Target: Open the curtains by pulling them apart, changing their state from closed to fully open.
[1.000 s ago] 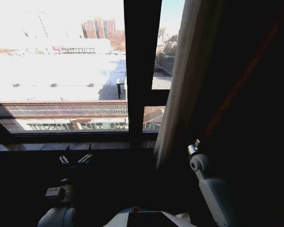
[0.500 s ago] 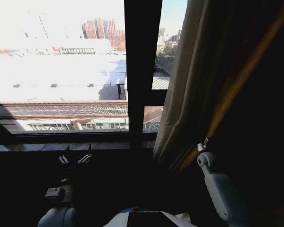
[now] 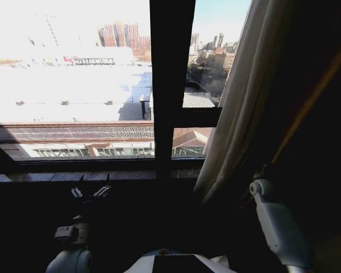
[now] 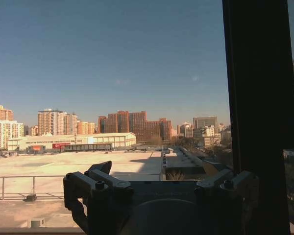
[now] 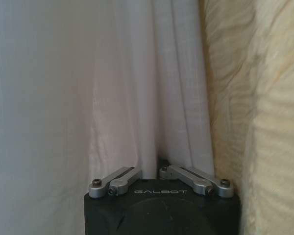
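Note:
The sheer cream curtain (image 3: pixel 242 114) hangs bunched at the right of the window, its edge slanting down to my right arm (image 3: pixel 273 219). In the right wrist view my right gripper (image 5: pixel 150 172) is shut on a pleat of the white curtain (image 5: pixel 88 98), with the fabric running up between its fingers (image 5: pixel 121 179). The gripper's tip is buried in the folds in the head view. My left gripper (image 3: pixel 91 190) rests low by the window sill, open and holding nothing. Its two fingers (image 4: pixel 90 181) stand wide apart before the bare glass.
A dark vertical window frame bar (image 3: pixel 170 85) stands in the middle, with a horizontal sill (image 3: pixel 74 168) below the glass. A heavier beige drape (image 5: pixel 264 98) hangs beside the sheer curtain and looks dark at the far right (image 3: pixel 312 85). The wall below the sill is in shadow.
My right arm has moved to the right with the curtain in its grip, dragging the curtain's edge rightward and baring more glass right of the frame bar. The left arm has stayed still.

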Motion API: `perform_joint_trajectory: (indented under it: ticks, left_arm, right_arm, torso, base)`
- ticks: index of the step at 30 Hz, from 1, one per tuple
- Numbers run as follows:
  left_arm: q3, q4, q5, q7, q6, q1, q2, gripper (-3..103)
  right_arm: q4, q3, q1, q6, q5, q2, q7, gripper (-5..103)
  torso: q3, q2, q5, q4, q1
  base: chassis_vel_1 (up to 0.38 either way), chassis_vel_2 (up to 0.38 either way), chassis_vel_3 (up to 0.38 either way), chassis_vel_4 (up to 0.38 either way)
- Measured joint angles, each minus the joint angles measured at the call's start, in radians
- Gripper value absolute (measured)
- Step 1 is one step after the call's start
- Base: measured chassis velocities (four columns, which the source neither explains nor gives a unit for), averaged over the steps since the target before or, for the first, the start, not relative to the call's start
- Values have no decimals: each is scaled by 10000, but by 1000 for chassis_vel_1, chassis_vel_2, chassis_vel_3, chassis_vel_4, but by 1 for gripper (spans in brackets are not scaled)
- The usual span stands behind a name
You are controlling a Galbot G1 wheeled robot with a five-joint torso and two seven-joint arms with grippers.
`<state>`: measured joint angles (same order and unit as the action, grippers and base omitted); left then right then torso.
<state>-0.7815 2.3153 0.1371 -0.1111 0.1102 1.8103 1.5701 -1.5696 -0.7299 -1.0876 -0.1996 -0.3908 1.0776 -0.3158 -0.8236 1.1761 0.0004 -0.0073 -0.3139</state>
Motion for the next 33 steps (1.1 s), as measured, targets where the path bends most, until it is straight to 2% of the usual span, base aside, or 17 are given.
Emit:
perform_joint_trajectory:
  ticks: [1,2,4,6,10,13,15,16,18,20,21,22,23,25,26,27,33]
  left_arm:
    - [0,0,0,0,0,0,0,100]
    - [-2,0,-2,8,0,3,4,100]
    - [2,12,-4,5,1,-1,12,100]
    - [1,16,-5,5,-2,-2,12,100]
    - [-39,14,-6,6,-51,-20,11,100]
    - [-60,-41,-4,9,-60,-30,-9,100]
    - [-72,-104,-1,10,-63,-41,-33,100]
    - [-72,-104,-1,10,-63,-41,-33,100]
    - [-73,-134,6,10,-66,-63,-63,100]
    - [-72,-137,12,10,-68,-69,-69,100]
    - [-66,-143,42,10,-84,-100,-99,100]
    - [-57,-147,56,11,-92,-118,-108,100]
    - [-57,-147,56,11,-92,-118,-108,100]
    - [-31,-170,80,10,-105,-156,-129,100]
    - [-20,-184,87,11,-106,-164,-146,100]
    - [-9,-191,99,11,-107,-165,-174,100]
    - [-34,-202,213,9,-108,-179,-333,100]
  right_arm:
    - [0,0,0,0,0,0,0,1]
    - [-142,31,-151,-14,0,22,130,7]
    - [-763,151,-614,-19,-17,71,460,17]
    - [-992,216,-786,-33,-34,90,564,17]
    - [-2605,703,-1878,-165,-128,184,968,38]
    - [-3342,899,-2325,-238,-145,282,998,44]
    - [-4040,1035,-2729,-355,-171,382,996,55]
    - [-4040,1035,-2729,-355,-171,382,996,55]
    - [-4862,1187,-3203,-479,-218,476,934,66]
    - [-5062,1222,-3323,-497,-220,494,912,66]
    - [-5677,1313,-3686,-530,-207,562,812,77]
    - [-5932,1354,-3882,-536,-174,606,774,82]
    - [-5932,1354,-3882,-536,-174,606,774,82]
    - [-6288,1411,-4256,-537,228,733,831,93]
    - [-6359,1425,-4426,-506,626,797,970,93]
    - [-6380,1448,-4550,-408,1041,869,1072,97]
    - [-6362,1618,-4628,-169,1674,1109,1016,100]
  torso:
    - [0,0,0,0,0]
    - [-3,-3,16,-10,-1]
    - [-3,-3,3,-8,-2]
    - [-3,-3,4,-8,-1]
    - [0,-1,-4,-4,0]
    - [1,-1,-3,-4,0]
    - [0,-1,-4,-3,0]
    - [0,-1,-4,-3,0]
    - [0,-2,-3,-2,0]
    - [0,-2,-3,-3,0]
    - [1,0,-4,-3,0]
    - [1,0,-4,-2,1]
    - [1,0,-4,-2,1]
    - [1,1,-4,-3,0]
    - [1,1,-4,-5,0]
    - [1,1,-3,-5,0]
    - [1,1,-1,-1,-1]
  base:
    - [0,0,0,0]
    - [0,0,0,0]
    - [0,0,0,0]
    - [0,0,0,0]
    - [0,0,0,0]
    - [0,0,0,0]
    - [0,0,0,0]
    - [0,0,0,0]
    - [0,0,0,0]
    - [0,0,0,0]
    - [0,0,0,0]
    - [0,0,0,0]
    - [0,0,0,0]
    - [0,0,0,0]
    - [0,0,0,0]
    - [0,0,0,0]
    - [0,0,0,0]
